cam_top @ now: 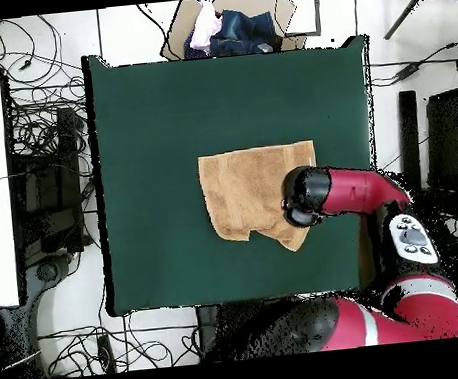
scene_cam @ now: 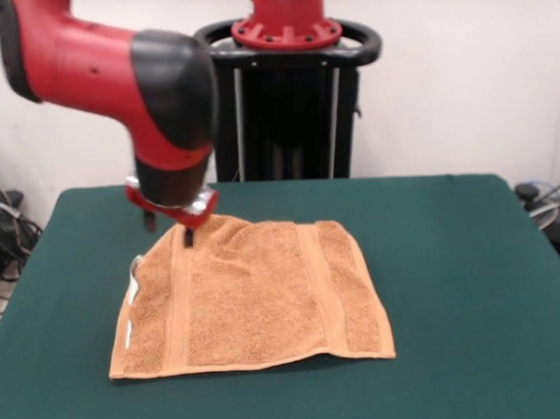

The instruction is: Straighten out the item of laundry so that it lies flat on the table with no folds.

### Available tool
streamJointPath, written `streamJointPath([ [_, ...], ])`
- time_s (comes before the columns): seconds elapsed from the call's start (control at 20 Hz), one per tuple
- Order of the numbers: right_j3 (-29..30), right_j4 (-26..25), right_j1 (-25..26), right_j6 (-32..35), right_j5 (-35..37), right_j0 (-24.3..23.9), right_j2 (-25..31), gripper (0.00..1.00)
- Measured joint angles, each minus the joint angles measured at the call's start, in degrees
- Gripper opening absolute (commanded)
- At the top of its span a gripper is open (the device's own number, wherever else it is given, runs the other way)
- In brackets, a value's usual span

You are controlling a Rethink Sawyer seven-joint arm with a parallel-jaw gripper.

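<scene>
One orange towel [scene_cam: 256,302] on green table [scene_cam: 466,258], jaws [scene_cam: 168,228] at its far corner, grip unclear, no legible writing.

No writing, brand, number or sign can be read anywhere. The small white tag [scene_cam: 131,333] at the towel's [scene_cam: 255,298] nine o'clock edge shows no legible print.

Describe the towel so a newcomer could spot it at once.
Start from the dark green table that fills most of the front view. Near its middle lies the towel, orange-tan terry cloth with woven bands near two edges, directly under the gripper of the red and black arm. It is the only thing lying on the green top, with its far corner bunched under the gripper.
</scene>
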Motion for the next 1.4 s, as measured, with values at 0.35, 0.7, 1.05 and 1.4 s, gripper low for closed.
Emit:
streamJointPath([
  [0.35,-8.84,-0.04,-0.15,-0.08,6.86,-1.39,0.43,1.00],
  [0.7,-21.72,-0.06,2.74,-0.57,15.52,-1.31,1.55,1.00],
  [1.05,-28.45,0.31,4.17,-0.57,16.58,-1.29,3.88,1.00],
  [1.4,-32.04,1.33,5.32,-0.57,16.68,0.05,4.36,1.00],
])
